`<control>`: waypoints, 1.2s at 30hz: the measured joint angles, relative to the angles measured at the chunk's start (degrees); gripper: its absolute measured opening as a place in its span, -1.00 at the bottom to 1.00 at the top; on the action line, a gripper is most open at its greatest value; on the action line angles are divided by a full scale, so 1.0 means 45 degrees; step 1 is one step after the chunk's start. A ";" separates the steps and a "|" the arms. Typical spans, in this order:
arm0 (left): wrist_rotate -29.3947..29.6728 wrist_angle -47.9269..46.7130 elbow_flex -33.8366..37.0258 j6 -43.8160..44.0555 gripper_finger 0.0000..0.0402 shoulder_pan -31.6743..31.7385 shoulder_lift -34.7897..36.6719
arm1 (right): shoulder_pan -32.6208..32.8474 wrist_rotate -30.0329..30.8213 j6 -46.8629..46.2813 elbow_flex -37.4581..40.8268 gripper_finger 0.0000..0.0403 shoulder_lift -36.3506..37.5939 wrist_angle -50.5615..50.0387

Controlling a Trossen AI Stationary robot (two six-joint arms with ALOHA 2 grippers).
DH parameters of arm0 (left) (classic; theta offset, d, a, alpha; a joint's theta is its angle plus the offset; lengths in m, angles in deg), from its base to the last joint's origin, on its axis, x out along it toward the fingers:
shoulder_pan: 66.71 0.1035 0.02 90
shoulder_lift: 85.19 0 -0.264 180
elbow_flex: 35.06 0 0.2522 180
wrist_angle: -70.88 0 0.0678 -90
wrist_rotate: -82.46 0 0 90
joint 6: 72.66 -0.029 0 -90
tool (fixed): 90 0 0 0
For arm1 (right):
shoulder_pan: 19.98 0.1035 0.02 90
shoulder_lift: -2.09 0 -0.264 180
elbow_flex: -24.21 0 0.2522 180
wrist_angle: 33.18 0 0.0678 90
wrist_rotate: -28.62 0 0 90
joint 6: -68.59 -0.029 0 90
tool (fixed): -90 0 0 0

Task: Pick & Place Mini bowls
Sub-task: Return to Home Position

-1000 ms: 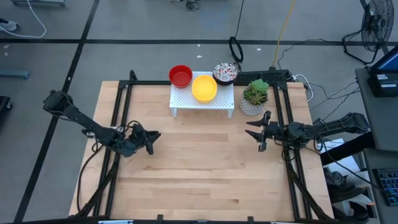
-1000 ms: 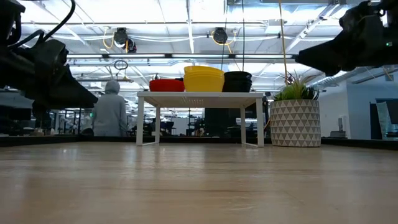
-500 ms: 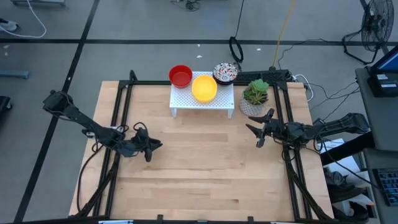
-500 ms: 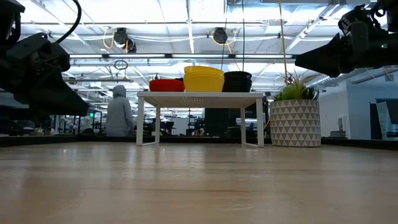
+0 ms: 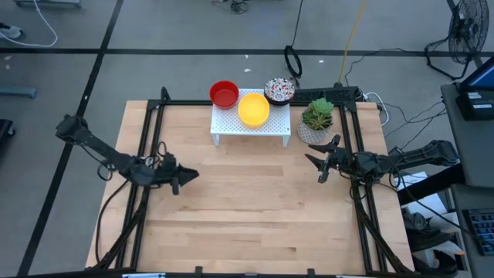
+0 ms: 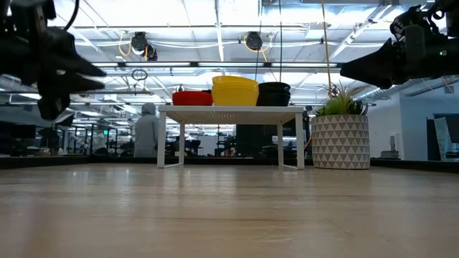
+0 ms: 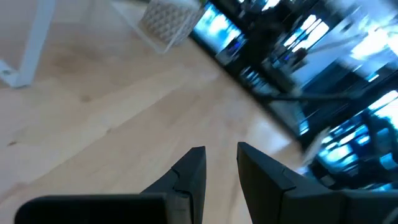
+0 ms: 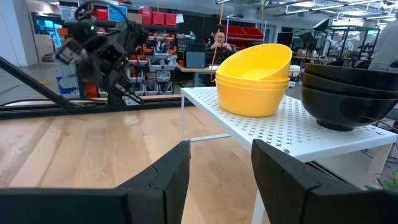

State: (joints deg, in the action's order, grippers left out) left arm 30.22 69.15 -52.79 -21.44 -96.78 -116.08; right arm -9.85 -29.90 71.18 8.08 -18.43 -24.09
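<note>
Now the mini bowls (image 5: 253,109) sit on the white rack (image 5: 231,127) in 3 colour groups. They look light, rigid and glossy, so likely slippery; you would pinch a rim wall. Your right gripper (image 5: 323,161) hangs empty near the plant pot (image 5: 312,133) with its fingers spread. Your left gripper (image 5: 185,174) hangs empty over the table's left side, fingers narrowly parted.

in the low view the yellow stack (image 6: 234,91) hides part of the red bowls (image 6: 189,98) and the speckled bowls (image 6: 275,94), whose pattern is out of sight. from above, each stack's count cannot be told. the left wrist view cuts off the plant pot (image 7: 165,22); the room beyond is blurred.
</note>
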 joint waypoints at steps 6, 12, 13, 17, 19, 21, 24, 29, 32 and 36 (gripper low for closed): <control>0.0005 0.0012 0.0000 0.0000 -0.54 0.0271 0.2212 | 0.0000 -0.0004 0.0000 0.0000 -0.21 -0.0004 0.0000; 0.0010 0.0032 0.0212 0.0000 -0.54 0.1777 0.3728 | 0.0000 -0.0004 0.0000 0.0000 -0.21 0.0001 0.0005; 0.0015 0.0012 0.0307 0.0000 -0.54 0.2107 0.3977 | 0.0000 -0.0004 0.0000 0.0000 -0.21 0.0001 0.0005; 0.0041 -0.0184 0.0709 0.0019 -0.54 0.3335 0.5039 | 0.0000 -0.0008 0.0000 0.0000 -0.21 0.0135 -0.0003; 0.0044 -0.0645 0.0700 0.0010 -0.54 0.3909 0.5487 | 0.0000 -0.0008 0.0000 0.0000 -0.21 0.0346 -0.0005; 0.0042 -0.0890 0.0695 0.0008 -0.54 0.4456 0.5811 | -0.0005 -0.0008 0.0000 0.0001 -0.21 0.0676 -0.0001; 0.0041 -0.1018 0.0695 0.0002 -0.54 0.5201 0.6259 | -0.0005 -0.0008 0.0000 0.0005 -0.21 0.1324 0.0000; 0.0044 -0.0957 0.0687 0.0001 -0.54 0.6257 0.6819 | -0.0005 -0.0008 0.0000 0.0005 -0.21 0.2512 0.0000; 0.0044 -0.0935 0.0680 -0.0010 -0.54 0.6775 0.6807 | -0.0011 -0.0004 0.0000 0.0005 -0.21 0.3179 0.0004; 0.0044 -0.1010 0.0680 -0.0010 -0.54 0.7318 0.6807 | -0.0025 -0.0004 -0.0001 0.0005 -0.21 0.3998 0.0005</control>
State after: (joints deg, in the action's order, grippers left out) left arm 30.42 64.61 -49.73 -21.48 -63.85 -85.44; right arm -9.96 -29.91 71.17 8.10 -0.43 -24.06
